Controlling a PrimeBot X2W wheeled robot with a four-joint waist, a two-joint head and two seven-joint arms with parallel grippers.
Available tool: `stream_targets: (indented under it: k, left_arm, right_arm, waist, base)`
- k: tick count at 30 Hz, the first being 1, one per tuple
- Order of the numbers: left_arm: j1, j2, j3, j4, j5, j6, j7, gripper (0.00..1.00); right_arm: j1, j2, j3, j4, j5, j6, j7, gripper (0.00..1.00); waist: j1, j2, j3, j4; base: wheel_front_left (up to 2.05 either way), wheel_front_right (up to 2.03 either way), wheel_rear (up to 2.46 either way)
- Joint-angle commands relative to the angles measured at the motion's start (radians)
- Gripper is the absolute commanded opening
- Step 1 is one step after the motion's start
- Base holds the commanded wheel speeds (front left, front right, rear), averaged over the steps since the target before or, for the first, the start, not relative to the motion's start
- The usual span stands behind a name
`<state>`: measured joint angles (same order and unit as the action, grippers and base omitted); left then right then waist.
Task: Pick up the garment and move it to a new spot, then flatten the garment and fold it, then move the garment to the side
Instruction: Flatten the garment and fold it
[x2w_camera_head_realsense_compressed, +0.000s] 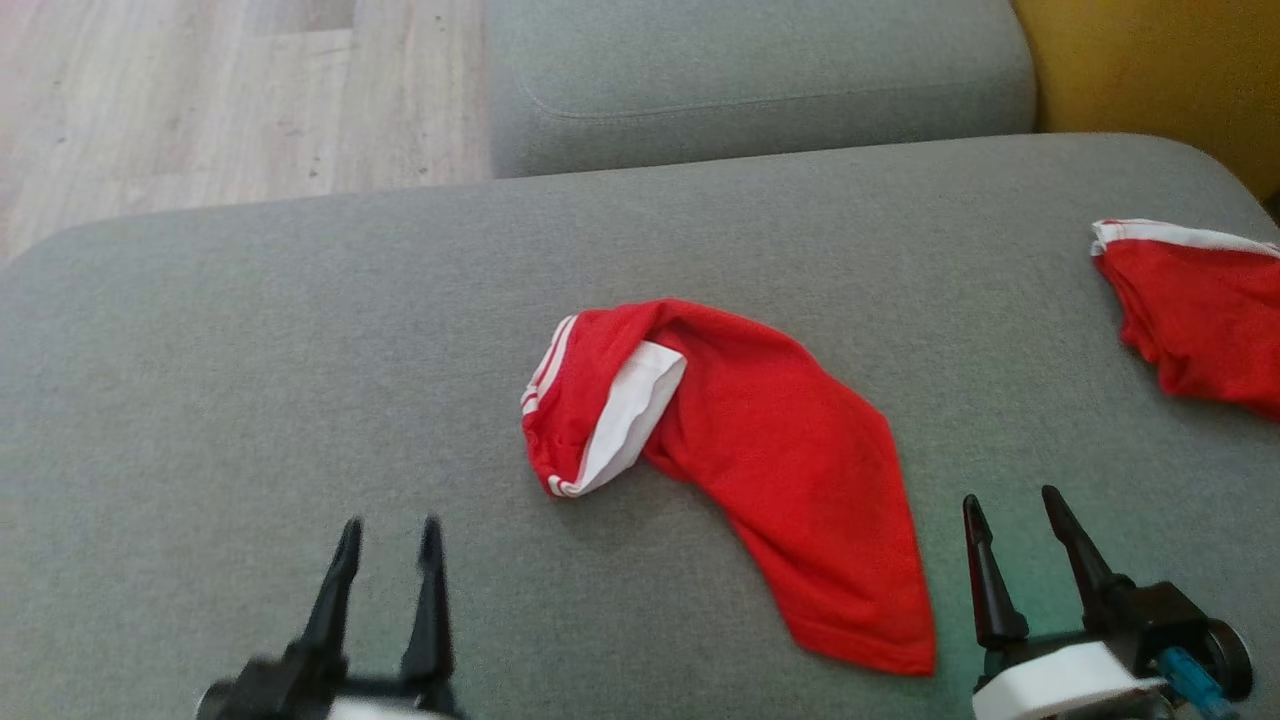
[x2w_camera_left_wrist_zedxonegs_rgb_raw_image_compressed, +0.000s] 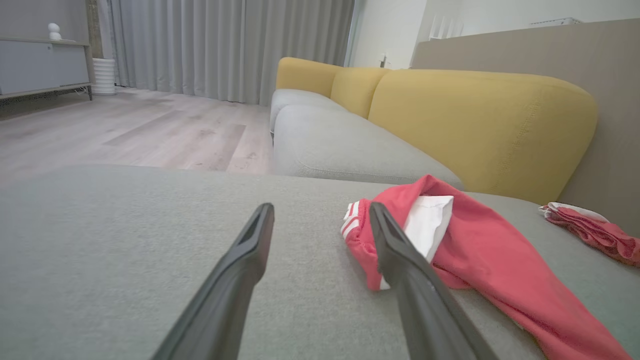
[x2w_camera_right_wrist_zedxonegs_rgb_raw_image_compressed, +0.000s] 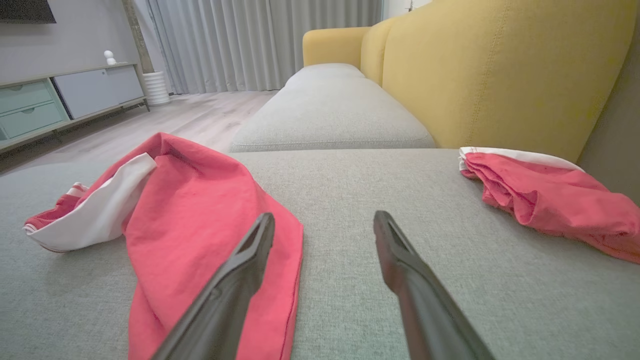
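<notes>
Garment (x2w_camera_head_realsense_compressed: 780, 450), seemingly shorts, crumpled mid-frame on sofa cushion (x2w_camera_head_realsense_compressed: 250, 400); left gripper (x2w_camera_head_realsense_compressed: 391, 524) and right gripper (x2w_camera_head_realsense_compressed: 1009, 497) flank it, jaws wide for pickup.

Our right end effector (x2w_camera_right_wrist_zedxonegs_rgb_raw_image_compressed: 324, 219) stands wide open above the grey sofa seat (x2w_camera_right_wrist_zedxonegs_rgb_raw_image_compressed: 380, 185). The crumpled red garment (x2w_camera_right_wrist_zedxonegs_rgb_raw_image_compressed: 200, 215), white lining showing, lies beside it; a second red garment (x2w_camera_right_wrist_zedxonegs_rgb_raw_image_compressed: 550, 205) rests well apart by the yellow backrest (x2w_camera_right_wrist_zedxonegs_rgb_raw_image_compressed: 500, 75).
</notes>
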<state>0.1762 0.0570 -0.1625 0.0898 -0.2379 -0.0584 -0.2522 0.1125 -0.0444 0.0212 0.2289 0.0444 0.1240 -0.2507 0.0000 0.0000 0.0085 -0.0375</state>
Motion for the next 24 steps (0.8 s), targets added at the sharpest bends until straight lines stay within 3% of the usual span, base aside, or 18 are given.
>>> stream_targets:
  k: [1,9,17,24]
  left_arm:
    - [-0.098,-0.007,-0.002,0.006,-0.019,0.02,-0.003,1.0]
    - [-0.354,-0.007,-0.137,0.195,-0.178,0.1,0.191,1.0]
    - [-0.457,-0.007,-0.164,0.438,-0.165,0.153,0.241,1.0]
    - [-0.479,-0.007,-0.176,0.523,-0.2,0.13,0.218,1.0]
  right_arm:
    - [-0.042,-0.006,0.023,-0.029,0.003,0.007,-0.011,1.0]
    - [-0.072,-0.006,0.044,-0.026,0.016,0.007,-0.011,1.0]
    - [-0.084,-0.006,0.053,-0.022,0.028,0.007,-0.011,1.0]
    - [-0.083,-0.006,0.043,-0.024,0.027,0.007,-0.011,1.0]
  waist:
    - [0.0,0.0,0.007,-0.014]
    - [0.0,0.0,0.045,-0.079]
    - [0.0,0.0,0.058,-0.141]
    - [0.0,0.0,0.063,-0.144]
  base:
    - [0.0,0.0,0.0]
    - [0.0,0.0,0.0]
    - [0.0,0.0,0.0]
    - [0.0,0.0,0.0]
